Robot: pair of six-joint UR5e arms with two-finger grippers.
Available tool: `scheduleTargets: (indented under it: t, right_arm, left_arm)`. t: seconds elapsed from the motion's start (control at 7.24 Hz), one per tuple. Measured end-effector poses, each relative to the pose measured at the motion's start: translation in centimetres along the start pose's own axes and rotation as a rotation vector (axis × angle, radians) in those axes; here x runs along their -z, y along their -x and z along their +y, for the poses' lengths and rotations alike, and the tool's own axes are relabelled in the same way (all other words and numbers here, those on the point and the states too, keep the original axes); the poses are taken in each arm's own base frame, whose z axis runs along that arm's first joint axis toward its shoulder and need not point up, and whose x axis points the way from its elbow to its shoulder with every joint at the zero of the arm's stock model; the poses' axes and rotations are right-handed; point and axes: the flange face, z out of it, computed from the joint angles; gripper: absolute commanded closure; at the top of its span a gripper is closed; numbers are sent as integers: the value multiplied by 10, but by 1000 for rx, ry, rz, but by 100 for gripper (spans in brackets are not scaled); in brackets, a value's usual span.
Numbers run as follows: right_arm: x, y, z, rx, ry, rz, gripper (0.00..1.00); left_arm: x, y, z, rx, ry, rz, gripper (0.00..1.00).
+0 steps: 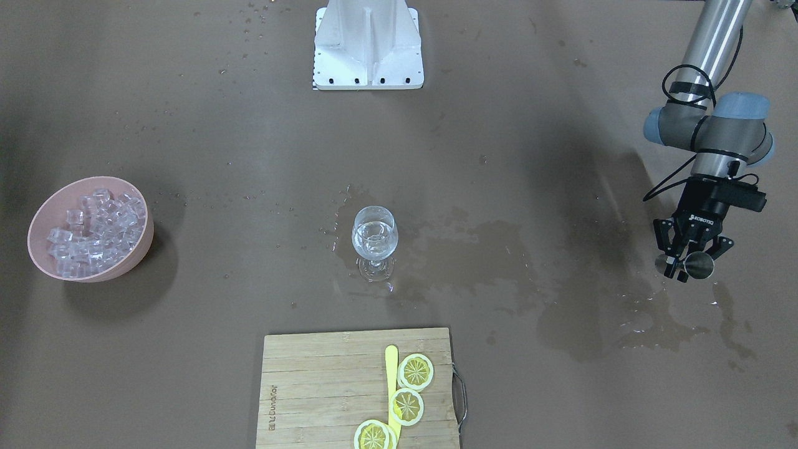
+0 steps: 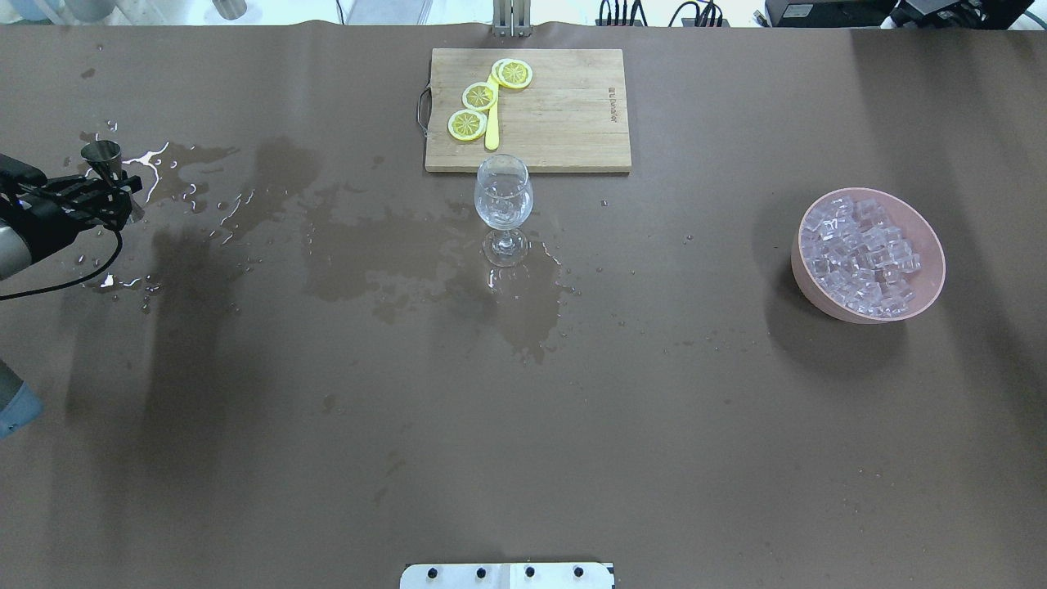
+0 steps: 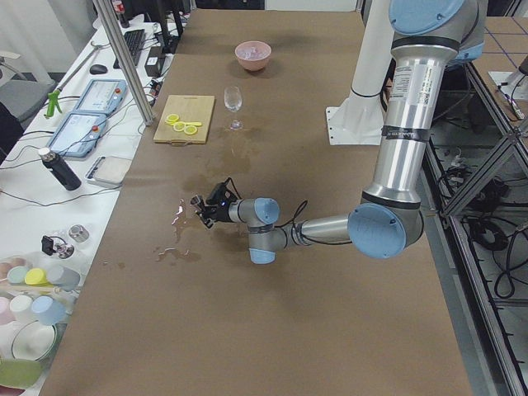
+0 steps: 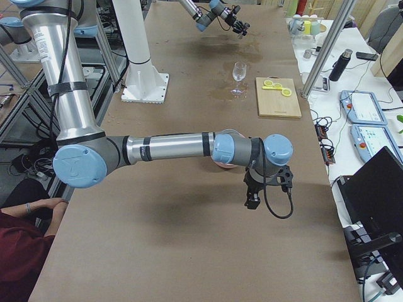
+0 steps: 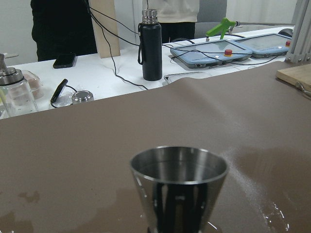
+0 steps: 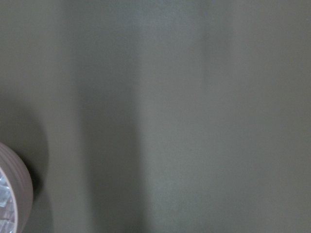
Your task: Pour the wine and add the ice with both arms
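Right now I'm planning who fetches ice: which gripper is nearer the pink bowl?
Right. The right gripper hovers close beside the pink bowl; the left gripper is far off at the opposite end, past the wine glass.

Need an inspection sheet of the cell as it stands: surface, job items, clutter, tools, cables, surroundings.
Surface: brown table, wet patches from glass to the left end.
Job's things: glass upright, a little clear liquid inside; ice in pink bowl; steel jigger tilted.
Clutter: board with lemon slices.
Tools: left tool at the jigger, grip unclear; right tool near the bowl, state unclear.
Cables: black loop off left wrist.
Surroundings: side bench with bottle, pendants.
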Motion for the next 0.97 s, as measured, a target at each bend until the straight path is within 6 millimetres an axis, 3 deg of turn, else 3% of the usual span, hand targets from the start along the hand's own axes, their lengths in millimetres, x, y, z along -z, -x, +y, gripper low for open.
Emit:
scheduleTargets:
  t: [0.41,0.97]
  right_arm:
    - [-6,-15,9,-11,-5,5,0]
    - [-8,-18,12,-8,-13,16,0]
  left_arm:
    - [0,0,0,7,0,0,74]
    - [-1,0,0,11,0,-1,65]
